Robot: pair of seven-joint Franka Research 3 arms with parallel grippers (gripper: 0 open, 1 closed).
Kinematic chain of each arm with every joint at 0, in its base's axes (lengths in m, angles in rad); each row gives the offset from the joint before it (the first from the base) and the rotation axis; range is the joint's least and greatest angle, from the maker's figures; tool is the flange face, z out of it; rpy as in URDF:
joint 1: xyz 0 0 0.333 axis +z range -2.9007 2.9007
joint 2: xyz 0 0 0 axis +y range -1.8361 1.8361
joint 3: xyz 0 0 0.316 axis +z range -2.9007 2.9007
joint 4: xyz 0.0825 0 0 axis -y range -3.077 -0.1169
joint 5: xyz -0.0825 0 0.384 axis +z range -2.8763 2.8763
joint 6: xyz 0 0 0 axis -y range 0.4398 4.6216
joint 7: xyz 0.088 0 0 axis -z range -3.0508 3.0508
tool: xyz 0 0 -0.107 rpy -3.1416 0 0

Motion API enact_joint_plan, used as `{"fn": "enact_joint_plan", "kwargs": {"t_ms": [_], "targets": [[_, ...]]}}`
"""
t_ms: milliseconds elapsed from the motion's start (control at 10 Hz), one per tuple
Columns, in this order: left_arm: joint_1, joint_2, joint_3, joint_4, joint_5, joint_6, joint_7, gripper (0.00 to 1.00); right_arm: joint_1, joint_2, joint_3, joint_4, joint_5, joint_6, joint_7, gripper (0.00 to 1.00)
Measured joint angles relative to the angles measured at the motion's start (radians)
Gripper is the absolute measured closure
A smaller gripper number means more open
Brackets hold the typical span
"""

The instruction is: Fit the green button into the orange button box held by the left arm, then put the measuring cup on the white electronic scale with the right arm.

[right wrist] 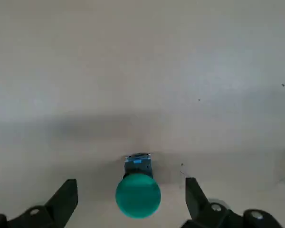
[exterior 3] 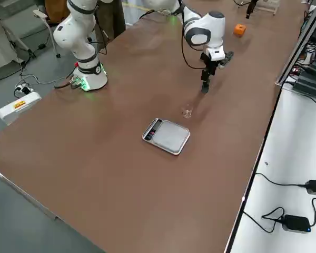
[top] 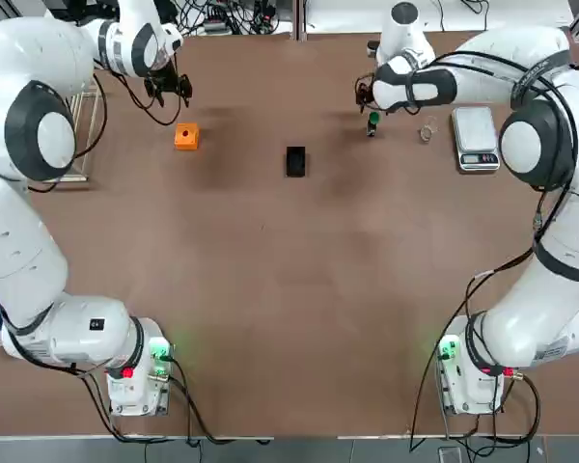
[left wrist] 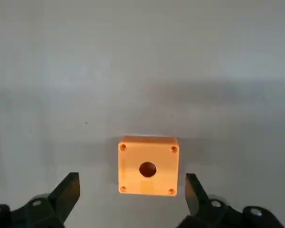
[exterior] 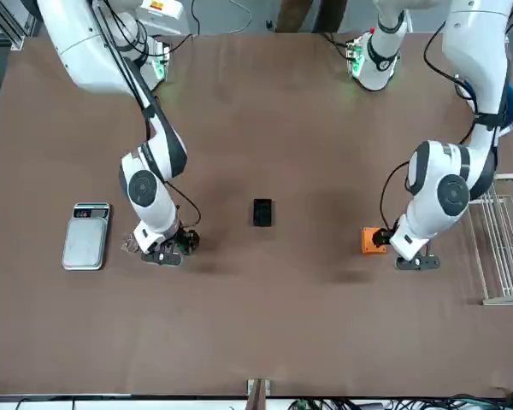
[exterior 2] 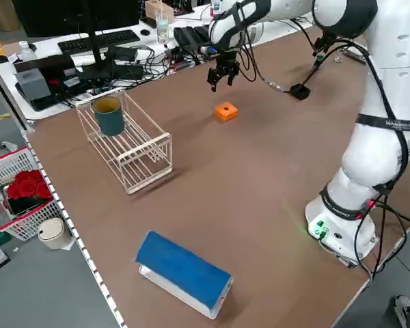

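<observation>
The left gripper (top: 170, 89) hangs spread wide and empty just past the orange button box (top: 185, 136), which sits on the brown table (top: 289, 289) at about ten o'clock from the small black block (top: 295, 160); its hole faces up. The right gripper (top: 366, 96), equally wide and holding nothing, hovers over the green button (top: 372, 122), which stands at two o'clock from the block. The measuring cup (top: 427, 132) is near the button at three o'clock, with the white electronic scale (top: 476, 138) just beyond it.
</observation>
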Motion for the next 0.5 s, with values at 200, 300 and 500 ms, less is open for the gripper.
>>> {"fn": "enact_joint_plan", "kwargs": {"t_ms": [200,300,500], "targets": [[0.002,-0.003,0.001,-0.023,0.004,0.036,0.001,0.01,0.0,0.013,-0.004,-0.014,0.0,0.028,0.0,0.04],[0.003,0.001,0.001,-0.042,0.003,0.067,-0.001,0.0,0.0,0.014,-0.004,-0.016,0.0,0.029,0.0,0.09],[0.004,0.014,0.001,-0.059,-0.009,0.097,-0.013,0.0,0.0,0.015,-0.004,-0.019,0.0,0.03,0.0,0.19]]}}
